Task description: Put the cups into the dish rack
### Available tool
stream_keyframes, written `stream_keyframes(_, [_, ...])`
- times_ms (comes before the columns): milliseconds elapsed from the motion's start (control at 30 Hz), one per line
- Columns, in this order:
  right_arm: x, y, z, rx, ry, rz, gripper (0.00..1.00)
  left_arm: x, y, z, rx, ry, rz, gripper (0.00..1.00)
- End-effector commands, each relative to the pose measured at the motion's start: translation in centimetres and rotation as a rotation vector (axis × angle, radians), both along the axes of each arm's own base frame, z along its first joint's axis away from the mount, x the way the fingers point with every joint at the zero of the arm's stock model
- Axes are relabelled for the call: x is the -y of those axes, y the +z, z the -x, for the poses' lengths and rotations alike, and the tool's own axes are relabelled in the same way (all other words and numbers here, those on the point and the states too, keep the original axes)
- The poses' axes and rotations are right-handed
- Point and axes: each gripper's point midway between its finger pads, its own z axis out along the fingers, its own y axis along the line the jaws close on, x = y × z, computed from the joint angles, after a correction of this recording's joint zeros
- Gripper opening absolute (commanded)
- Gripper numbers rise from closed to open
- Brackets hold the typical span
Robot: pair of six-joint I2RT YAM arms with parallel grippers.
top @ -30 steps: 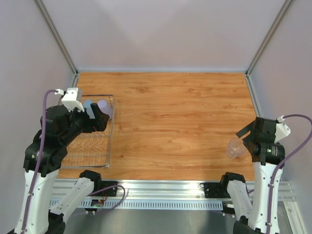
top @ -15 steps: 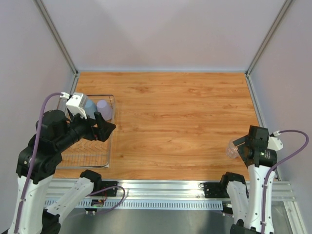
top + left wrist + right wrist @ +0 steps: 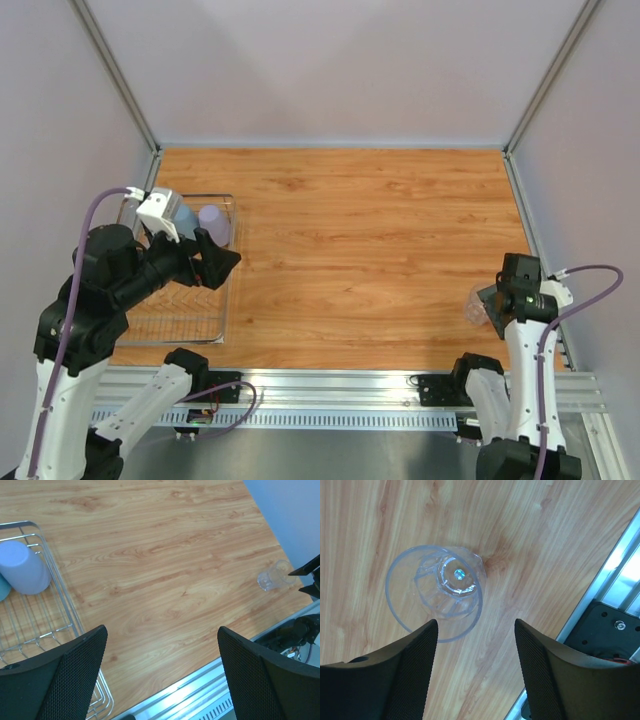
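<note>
Clear cup at near right, just ahead of right gripper, jaws apart, not gripping yet. Pick-up step in hand; next needs jaws around cup, then carrying left to rack. Left gripper wide open, empty

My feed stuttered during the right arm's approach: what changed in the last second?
The right gripper came down over the clear cup, jaws narrowing but not yet gripping. The left gripper shifted only slightly, staying high over the dish rack, jaws wide open, empty. The lavender cup, blue cup and clear cup stayed put.
</note>
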Motion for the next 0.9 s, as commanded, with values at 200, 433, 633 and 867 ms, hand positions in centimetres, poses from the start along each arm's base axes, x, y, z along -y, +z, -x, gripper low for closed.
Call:
stream_keyframes(200, [1.8, -1.9, -2.3, -0.022, -0.033, 0.049, 0.33, 1.3, -1.1, -1.1, -0.003, -0.058, -0.002, 1.00])
stream_keyframes(433, [1.7, 0.7, -4.8, 0.049, 0.060, 0.064, 0.00, 3.0, 0.3, -1.5, 0.004, -0.094, 0.104, 1.00])
stream_keyframes(633, [-4.7, 11.0, -11.8, 0.558, 0.325, -0.062, 0.00, 7.1, 3.1, -4.0, -0.144, -0.045, 0.590, 1.00])
stream_keyframes(867, [-12.2, 26.1, -14.0, 1.020, 0.630, -0.015, 0.00, 8.9, 5.9, -8.4, -0.397, 0.107, 1.029, 1.00])
